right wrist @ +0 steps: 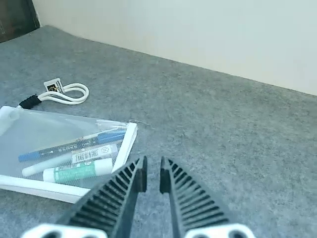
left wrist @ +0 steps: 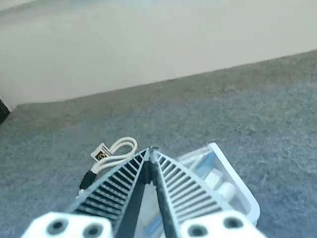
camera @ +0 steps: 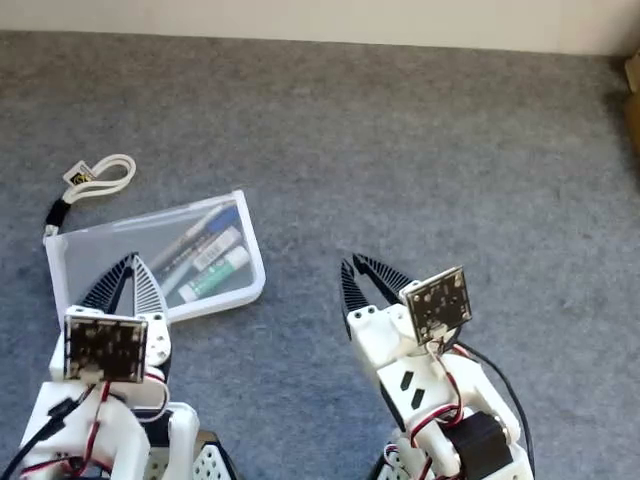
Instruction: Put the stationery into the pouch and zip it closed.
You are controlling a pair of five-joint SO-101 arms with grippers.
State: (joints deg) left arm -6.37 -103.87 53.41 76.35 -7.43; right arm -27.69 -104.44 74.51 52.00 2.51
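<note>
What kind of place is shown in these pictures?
Probably an indoor robot test bench. The table has a grey felt-like cover, a plain pale wall stands behind it, and a left arm and a right arm stand by a clear pouch of pens.

grey carpet [camera: 430, 150], pale wall [camera: 300, 14] behind

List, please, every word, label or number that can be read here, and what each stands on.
Tag on the strap: dark mark, too small to read.
Blue pen in the pouch: lettering too small.
White pen: label blurred, unreadable.
Green tube: print blurred, unreadable.
Nothing can be quoted.
</note>
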